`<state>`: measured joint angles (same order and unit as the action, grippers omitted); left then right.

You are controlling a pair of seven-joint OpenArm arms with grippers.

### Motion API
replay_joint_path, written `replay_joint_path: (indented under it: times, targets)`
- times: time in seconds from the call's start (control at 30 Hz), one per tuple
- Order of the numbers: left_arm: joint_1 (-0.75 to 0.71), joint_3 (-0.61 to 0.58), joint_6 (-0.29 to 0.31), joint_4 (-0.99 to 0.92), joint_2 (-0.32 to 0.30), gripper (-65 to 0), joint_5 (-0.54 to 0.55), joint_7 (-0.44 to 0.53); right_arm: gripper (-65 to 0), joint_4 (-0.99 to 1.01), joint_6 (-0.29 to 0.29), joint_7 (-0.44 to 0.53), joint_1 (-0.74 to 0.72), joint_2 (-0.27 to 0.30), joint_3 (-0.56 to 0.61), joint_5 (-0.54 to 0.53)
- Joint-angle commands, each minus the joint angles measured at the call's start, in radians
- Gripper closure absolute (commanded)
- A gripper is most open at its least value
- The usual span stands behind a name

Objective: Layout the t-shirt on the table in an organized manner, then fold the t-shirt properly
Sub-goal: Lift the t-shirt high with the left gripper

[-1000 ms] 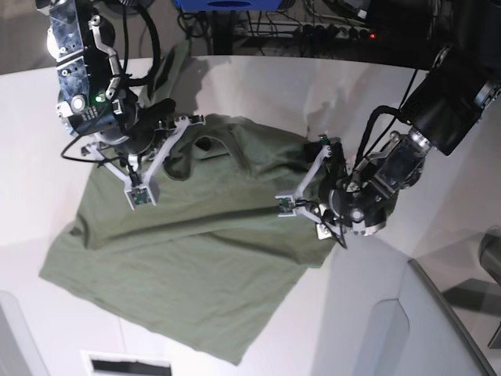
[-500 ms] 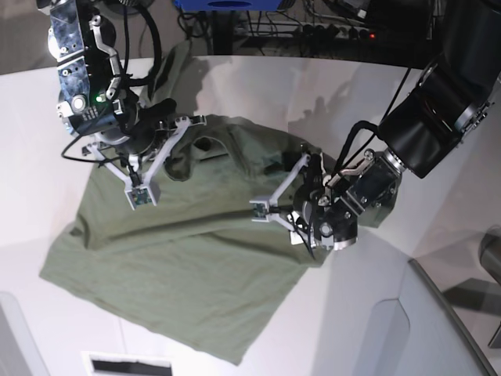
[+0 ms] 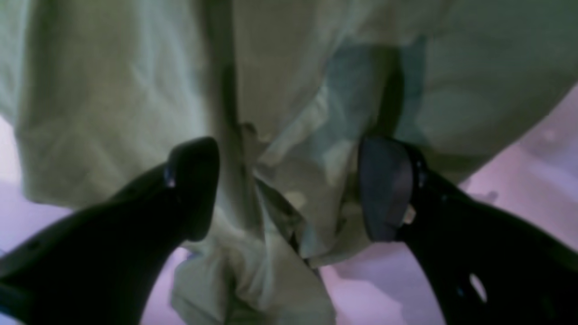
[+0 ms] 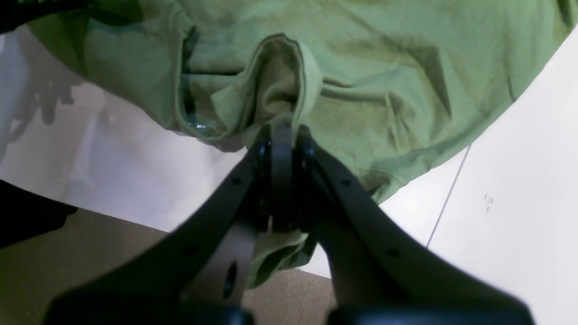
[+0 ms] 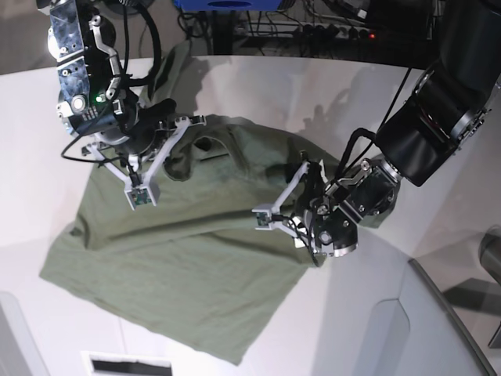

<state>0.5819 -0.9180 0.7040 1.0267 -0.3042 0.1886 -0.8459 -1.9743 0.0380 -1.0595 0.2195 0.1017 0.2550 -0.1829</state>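
The olive-green t-shirt (image 5: 180,251) lies rumpled on the white table (image 5: 47,157), one part trailing toward the far edge. My right gripper (image 5: 141,194), at the left of the base view, is shut on a raised fold of the t-shirt (image 4: 280,76) near the neck opening. My left gripper (image 5: 283,227) is low over the shirt's right edge. Its dark fingers (image 3: 194,189) stand apart, with bunched t-shirt (image 3: 289,135) fabric between them and bare table (image 3: 519,180) beside them.
A grey angled panel (image 5: 446,329) with a dark edge stands at the lower right. Cables and a blue object (image 5: 227,4) lie beyond the table's far edge. Brown floor (image 4: 67,253) shows past the table edge in the right wrist view.
My left arm has swung left and lower along the shirt's right edge, and its jaws have narrowed somewhat. The right gripper and its fold have stayed put.
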Motion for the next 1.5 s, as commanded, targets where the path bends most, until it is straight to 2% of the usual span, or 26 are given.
replay_joint_path:
  times: [0.0, 0.3, 0.37, 0.4, 0.47, 0.53, 0.6, 0.7, 0.73, 0.83, 0.9, 1.03, 1.1, 1.2, 1.27, 1.37, 1.47]
  targets:
    - [0.028, 0.006, -0.006, -0.013, 0.013, -43.8, -0.002, 0.003, 0.0, -0.015, 0.003, 0.017, -0.010, 0.002, -0.003, -0.004]
    - [0.017, 0.001, -0.006, -0.082, 0.049, -41.5, -0.002, 0.009, 0.0, -0.015, 0.003, 0.017, -0.010, 0.002, -0.003, -0.004]
    - [0.017, 0.000, -0.006, -0.084, 0.055, -34.4, -0.002, 0.009, 0.0, -0.015, 0.003, 0.017, -0.010, 0.002, -0.003, -0.004]
    - [0.016, 0.000, -0.006, -0.082, 0.056, -28.6, -0.002, 0.009, 0.0, -0.015, 0.003, 0.017, -0.010, 0.002, -0.003, -0.004]
    - [0.016, 0.000, -0.006, -0.076, 0.061, -15.6, -0.002, 0.009, 0.0, -0.015, 0.003, 0.017, -0.010, 0.002, -0.003, -0.004]
    - [0.020, 0.000, -0.006, -0.070, 0.063, 0.0, -0.002, 0.009, 0.0, -0.015, 0.003, 0.017, -0.010, 0.003, -0.003, -0.004]
    - [0.028, 0.010, -0.006, -0.030, 0.050, 0.0, -0.004, 0.007, 0.0, -0.015, 0.003, 0.017, -0.019, 0.005, -0.003, -0.004]
    - [0.057, 0.041, -0.006, 0.105, -0.003, 0.0, -0.004, 0.001, 0.0, -0.015, 0.003, 0.017, -0.038, 0.010, 0.002, -0.004]
    - [0.063, 0.075, -0.006, 0.146, -0.019, 0.0, -0.004, -0.003, 0.0, -0.015, 0.003, 0.009, -0.052, 0.011, 0.007, -0.004]
    - [0.072, 0.276, -0.006, 0.280, -0.054, 0.0, -0.010, -0.112, 0.0, -0.030, 0.003, -0.008, -0.090, 0.022, 0.046, -0.004]
    - [0.080, 0.382, -0.006, 0.398, -0.092, 0.0, -0.014, -0.160, 0.0, -0.050, 0.003, -0.043, -0.128, 0.033, 0.123, -0.004]
    - [0.088, 0.409, -0.006, 0.605, -0.226, 0.0, -0.014, -0.229, 0.0, -0.049, 0.003, -0.054, -0.210, 0.030, 0.349, -0.004]
    - [0.114, 0.434, -0.006, 0.668, -0.292, 0.0, -0.014, -0.233, 0.0, -0.047, 0.003, -0.054, -0.249, 0.028, 0.476, -0.004]
    - [0.140, 0.554, -0.006, 0.696, -0.370, 0.0, -0.013, -0.233, 0.0, -0.050, 0.003, -0.054, -0.325, 0.013, 0.636, -0.004]
    - [0.178, 0.664, -0.006, 0.697, -0.396, 0.0, -0.014, -0.233, 0.0, -0.052, 0.003, -0.054, -0.386, 0.007, 0.722, -0.004]
    - [0.249, 0.784, -0.006, 0.686, -0.402, 0.0, -0.014, -0.233, 0.0, -0.052, 0.001, -0.041, -0.473, -0.007, 0.818, -0.004]
    - [0.333, 0.773, -0.006, 0.646, -0.421, 0.0, -0.016, -0.230, 0.0, -0.052, -0.002, -0.026, -0.546, -0.069, 0.849, -0.004]
